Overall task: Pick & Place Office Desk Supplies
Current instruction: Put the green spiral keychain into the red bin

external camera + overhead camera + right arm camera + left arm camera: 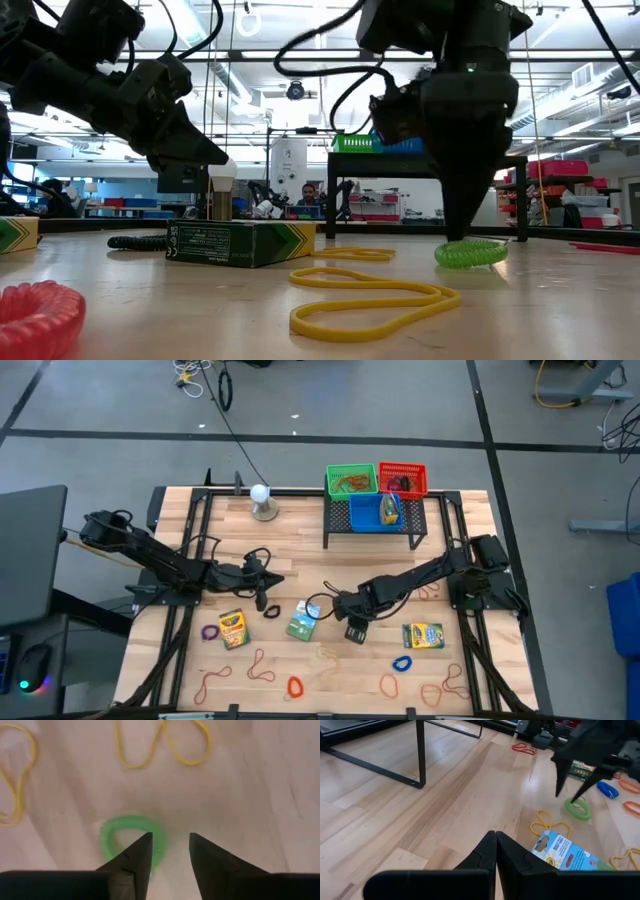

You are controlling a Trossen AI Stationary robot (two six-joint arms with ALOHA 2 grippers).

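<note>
While my left arm waits over the left half of the table [470, 520], my left gripper [272, 582] hangs above the wood with its two fingers pressed flat together and nothing between them. Just beyond it on the boards sit a purple loop [210, 631], a yellow-and-green crayon box [233, 628], and a black loop [271, 611]. Farther along lies a second crayon box [303, 622], with yellow rubber bands [370, 300] spread on the wood close by. Next comes my right gripper [167, 851], pointing straight down at the middle of the table, its fingers partly spread. One fingertip stands inside a green coil loop [131, 840] and the other just outside it, so the loop's rim sits in the gap. The loop lies flat on the table; I cannot tell whether either finger touches it. Beyond my right gripper rest a third crayon box [423, 635] and a blue loop [402, 662], with reddish rubber bands [444, 686] toward the right front corner. At the back, a black rack [374, 520] carries green [351, 481], red [403, 478] and blue [375, 512] baskets.
</note>
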